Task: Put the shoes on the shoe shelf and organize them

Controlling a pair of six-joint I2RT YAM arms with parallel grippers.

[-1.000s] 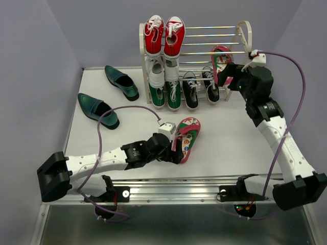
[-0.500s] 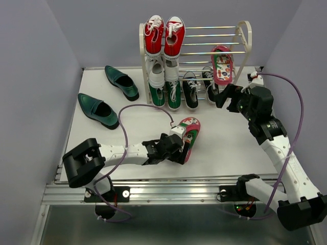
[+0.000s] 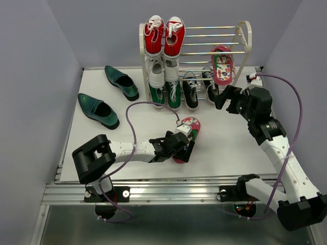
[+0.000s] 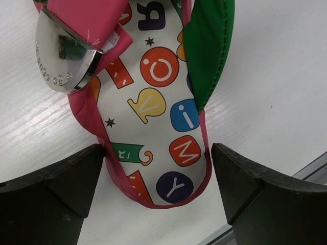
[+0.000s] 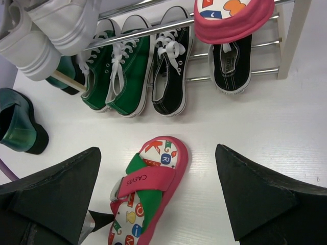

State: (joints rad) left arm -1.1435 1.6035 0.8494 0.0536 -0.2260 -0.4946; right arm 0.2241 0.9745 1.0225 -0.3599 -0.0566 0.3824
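We see the table (image 3: pixel 230 143) bare between the shoe shelf (image 3: pixel 246 35) at its far edge and the arms. On the top tier, only rods show right of the red sneakers (image 3: pixel 163 34). The loafers (image 3: pixel 98 109) lie far left, toes toward far-left. One flip-flop (image 3: pixel 189 130) lies footbed up mid-table, its long axis toward the shelf, toe first. The left gripper (image 4: pixel 158 199) straddles its heel, jaws spread. The second flip-flop (image 3: pixel 222 64) rests at the shelf's right end. The right gripper (image 3: pixel 223 97) hangs close by, jaws wide apart, holding nothing

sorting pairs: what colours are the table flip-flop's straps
Flip-flop straps: pink and green, best in left wrist view.
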